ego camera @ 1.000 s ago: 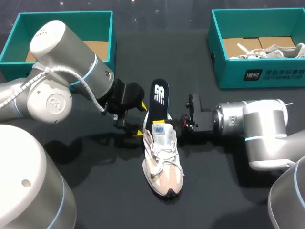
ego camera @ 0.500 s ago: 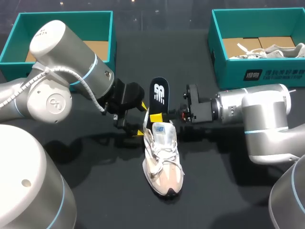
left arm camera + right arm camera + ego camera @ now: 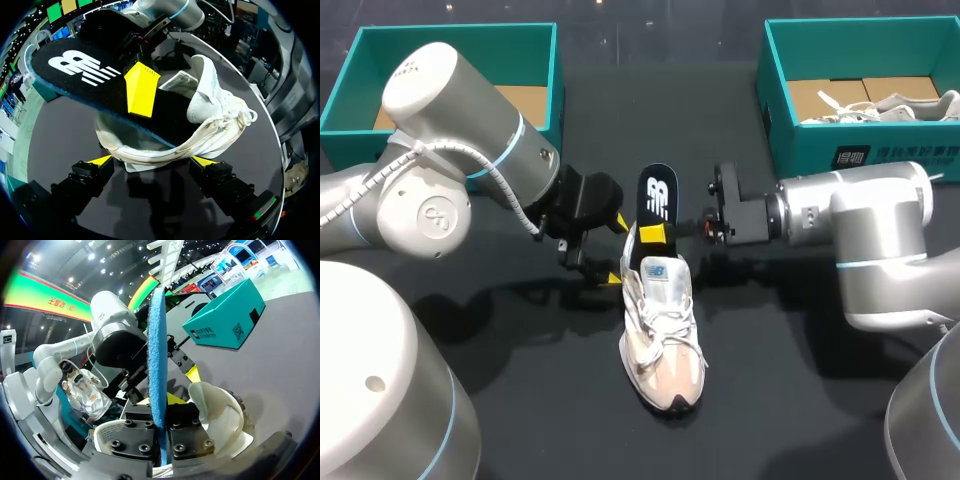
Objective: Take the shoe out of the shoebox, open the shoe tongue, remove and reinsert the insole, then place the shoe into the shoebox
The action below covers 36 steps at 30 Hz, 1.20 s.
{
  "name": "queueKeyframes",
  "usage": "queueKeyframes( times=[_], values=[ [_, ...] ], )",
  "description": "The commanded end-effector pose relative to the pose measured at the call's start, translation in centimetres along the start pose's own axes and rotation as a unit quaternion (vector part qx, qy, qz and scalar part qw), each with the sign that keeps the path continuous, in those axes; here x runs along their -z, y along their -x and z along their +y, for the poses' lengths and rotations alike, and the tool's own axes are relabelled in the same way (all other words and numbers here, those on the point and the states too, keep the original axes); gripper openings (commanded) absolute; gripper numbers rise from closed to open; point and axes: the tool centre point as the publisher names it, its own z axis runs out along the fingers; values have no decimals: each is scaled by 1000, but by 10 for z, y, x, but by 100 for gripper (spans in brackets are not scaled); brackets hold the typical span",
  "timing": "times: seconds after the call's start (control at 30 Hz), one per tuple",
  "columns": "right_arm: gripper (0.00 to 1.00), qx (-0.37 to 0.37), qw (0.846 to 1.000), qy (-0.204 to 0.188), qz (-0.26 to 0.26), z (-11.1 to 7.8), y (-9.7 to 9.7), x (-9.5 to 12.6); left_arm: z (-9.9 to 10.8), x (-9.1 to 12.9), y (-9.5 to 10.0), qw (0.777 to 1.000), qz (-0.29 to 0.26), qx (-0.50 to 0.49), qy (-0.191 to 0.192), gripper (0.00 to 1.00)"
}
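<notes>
Starting at the left, an open teal shoebox (image 3: 557, 80) sits at the table's far corner with brown card inside it. The left arm (image 3: 450, 150) comes in just ahead of it and ends in the left tool (image 3: 617, 250), low at the heel of the shoe (image 3: 662, 340). In the left wrist view its yellow tips stand wide apart beside the heel, so the tool is open, not clamped on the shoe.

The pale, laced shoe stands on its sole near the middle of the dark table (image 3: 770, 400), toe pointing away from the boxes. The insole (image 3: 656, 195), dark on top with a white logo and blue underneath, rises out of the shoe's opening and leans back over the heel, its front end still inside the shoe.

The right tool (image 3: 658, 233) pinches that insole just above the collar. The right wrist view shows the blue edge squeezed between the two finger blocks, and the left wrist view shows one yellow finger (image 3: 141, 90) lying flat on the insole's top face. The right arm (image 3: 860, 230) reaches in level from the right.

Beyond it, at the far right corner, a second teal shoebox (image 3: 860, 155) holds another pale shoe (image 3: 910, 105).
</notes>
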Motion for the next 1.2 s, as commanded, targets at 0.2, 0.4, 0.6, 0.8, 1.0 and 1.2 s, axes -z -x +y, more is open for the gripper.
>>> queueKeyframes(
  times=[0.2,0.4,0.6,0.8,1.0,1.2],
  values=[
    [0,-56,998,-5,13,-37,8,-6,0,0,0,1000,0,0,0,100],
    [0,-66,998,-1,10,-44,6,-4,0,0,0,1000,0,0,0,100],
    [48,-27,1000,-9,4,-23,-2,-5,0,0,0,1000,0,0,0,100],
    [38,-1,1000,-16,-2,-3,-3,0,0,0,0,1000,0,0,0,100],
    [15,5,1000,-19,-6,7,1,4,0,0,0,1000,0,0,0,100],
    [0,-12,1000,-15,-1,-1,10,3,0,0,0,1000,0,0,0,100]
  ],
)
